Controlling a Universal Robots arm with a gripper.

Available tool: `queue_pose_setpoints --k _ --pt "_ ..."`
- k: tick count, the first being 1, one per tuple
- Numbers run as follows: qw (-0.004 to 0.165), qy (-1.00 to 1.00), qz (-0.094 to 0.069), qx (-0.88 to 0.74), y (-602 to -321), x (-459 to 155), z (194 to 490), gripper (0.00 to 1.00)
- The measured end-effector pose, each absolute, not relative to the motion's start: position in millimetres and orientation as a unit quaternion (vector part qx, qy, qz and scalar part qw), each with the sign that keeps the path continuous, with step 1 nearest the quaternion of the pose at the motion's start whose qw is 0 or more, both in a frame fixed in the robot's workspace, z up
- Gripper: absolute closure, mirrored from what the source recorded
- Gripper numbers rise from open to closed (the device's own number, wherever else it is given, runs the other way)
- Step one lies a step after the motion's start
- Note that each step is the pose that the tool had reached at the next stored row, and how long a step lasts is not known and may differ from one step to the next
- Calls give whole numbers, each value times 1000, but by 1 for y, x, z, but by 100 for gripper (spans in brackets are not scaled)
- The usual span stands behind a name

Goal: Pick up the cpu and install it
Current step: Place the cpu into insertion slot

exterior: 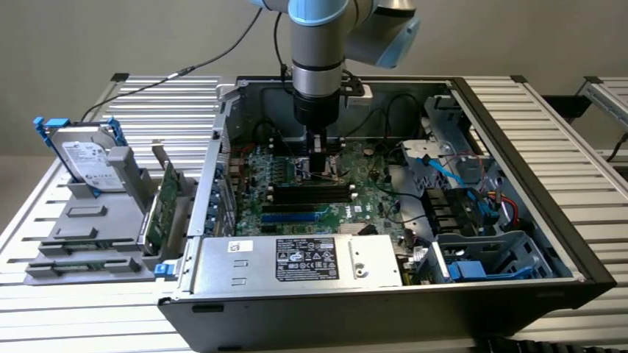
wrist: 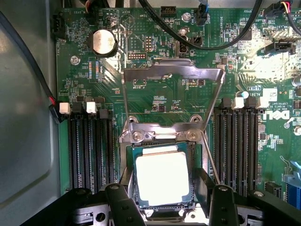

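The cpu (wrist: 162, 179), a small square chip with a pale metal top, lies in the socket (wrist: 197, 155) on the green motherboard (wrist: 155, 101). The socket's metal load frame (wrist: 174, 73) stands swung up behind it. My gripper (wrist: 169, 207) hangs straight over the chip with its dark fingers (wrist: 124, 207) spread to either side of it, open and holding nothing. In the exterior view the gripper (exterior: 321, 165) reaches down into the open computer case (exterior: 549, 243), close to the board.
Memory slots (wrist: 89, 150) flank the socket on both sides, and black cables (wrist: 188, 42) cross the board beyond it. A power supply (exterior: 304, 261) fills the case's near side. On the exterior view's left, a hard drive (exterior: 88, 158) stands on a grey fixture.
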State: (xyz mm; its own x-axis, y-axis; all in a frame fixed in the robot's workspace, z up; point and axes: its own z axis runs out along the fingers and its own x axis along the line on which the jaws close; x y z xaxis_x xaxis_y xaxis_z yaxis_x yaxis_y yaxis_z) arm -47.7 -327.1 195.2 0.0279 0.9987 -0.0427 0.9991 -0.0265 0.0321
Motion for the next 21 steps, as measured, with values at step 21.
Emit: queue_pose_setpoints --k 21 --pt "26 640 -6 768 -327 -48 195 37"
